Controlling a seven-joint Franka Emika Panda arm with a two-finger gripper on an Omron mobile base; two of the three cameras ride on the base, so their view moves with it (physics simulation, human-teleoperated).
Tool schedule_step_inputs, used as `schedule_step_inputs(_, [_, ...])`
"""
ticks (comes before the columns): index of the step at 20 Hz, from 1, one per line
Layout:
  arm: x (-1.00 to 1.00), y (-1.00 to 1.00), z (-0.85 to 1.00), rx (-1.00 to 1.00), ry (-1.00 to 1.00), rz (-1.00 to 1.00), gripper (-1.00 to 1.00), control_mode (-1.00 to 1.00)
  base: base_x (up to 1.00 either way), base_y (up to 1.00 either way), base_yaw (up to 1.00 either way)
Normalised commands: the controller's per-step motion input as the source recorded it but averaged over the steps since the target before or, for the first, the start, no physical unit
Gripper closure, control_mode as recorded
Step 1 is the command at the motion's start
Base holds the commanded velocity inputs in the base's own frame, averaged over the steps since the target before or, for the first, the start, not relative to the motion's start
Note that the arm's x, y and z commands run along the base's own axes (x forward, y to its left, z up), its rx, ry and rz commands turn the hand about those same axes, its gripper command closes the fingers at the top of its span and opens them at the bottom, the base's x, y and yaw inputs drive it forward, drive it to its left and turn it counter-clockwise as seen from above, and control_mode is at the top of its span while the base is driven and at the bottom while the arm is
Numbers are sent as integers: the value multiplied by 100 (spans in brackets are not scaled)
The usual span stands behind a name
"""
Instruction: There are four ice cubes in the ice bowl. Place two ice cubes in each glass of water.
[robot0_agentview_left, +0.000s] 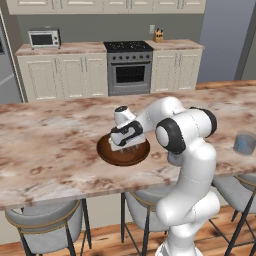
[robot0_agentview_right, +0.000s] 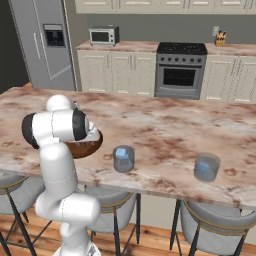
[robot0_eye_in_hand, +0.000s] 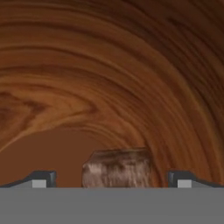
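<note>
One ice cube (robot0_eye_in_hand: 117, 168) sits between the spread hand (robot0_eye_in_hand: 113, 179) fingertips, inside the ice bowl (robot0_eye_in_hand: 109, 65).

Bowl (robot0_eye_in_hand: 109, 65): dark brown wood, strong curved grain, smooth w/ slight sheen. Ice cube (robot0_eye_in_hand: 117, 168) looked cloudy, translucent, brownish from wood behind it. Counter (robot0_agentview_left: 55, 145): pink-beige marble look, veined, polished. Glasses (robot0_agentview_right: 123, 159) grey-blue, see-through, smooth. Stove (robot0_agentview_left: 129, 67) brushed metal front. Stool seats (robot0_agentview_left: 42, 220) grey, matt, cloth-like; legs dark metal. Floor (robot0_agentview_left: 105, 240) wood planks.
</note>
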Motion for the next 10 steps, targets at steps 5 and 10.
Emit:
schedule_step_inputs(5, [0,-3,-4,-1,2,0,-100,-100,0,0,0])
schedule_step_inputs(10, [0,8,-16,-10,6,0,-100,-100,0,0,0])
